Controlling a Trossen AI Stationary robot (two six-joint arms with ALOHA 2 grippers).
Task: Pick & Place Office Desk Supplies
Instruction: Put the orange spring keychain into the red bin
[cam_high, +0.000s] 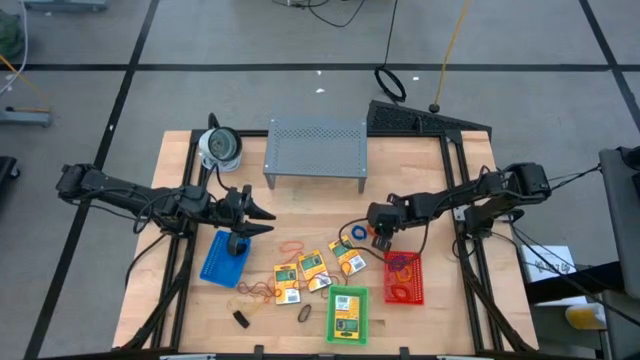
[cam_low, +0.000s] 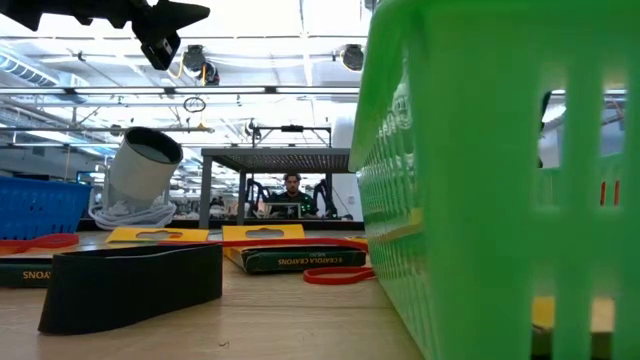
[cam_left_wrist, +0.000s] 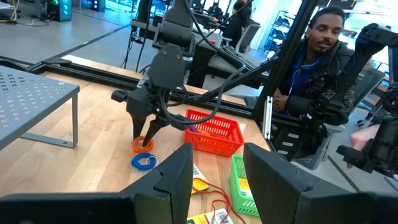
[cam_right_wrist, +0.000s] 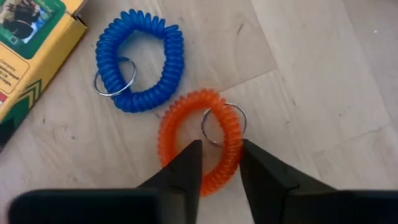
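Right over the orange coil (cam_right_wrist: 200, 140), my right gripper (cam_right_wrist: 219, 163) sits released, straddling its band; off-centre, it'll likely skid toward the blue coil (cam_right_wrist: 140, 67).

Right hand (cam_right_wrist: 219, 167) low, fingers narrowly parted

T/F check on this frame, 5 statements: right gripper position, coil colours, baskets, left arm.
1. The right gripper is down over the orange coil, one finger either side of its band. True.
2. The blue coil lies inside the red basket. False: it lies on the table beside the orange coil.
3. Each coil carries a metal ring. True.
4. The green basket is empty. False: a crayon box sits in it.
5. The left gripper grips a crayon box. False: it hangs open above the blue basket, holding nothing.
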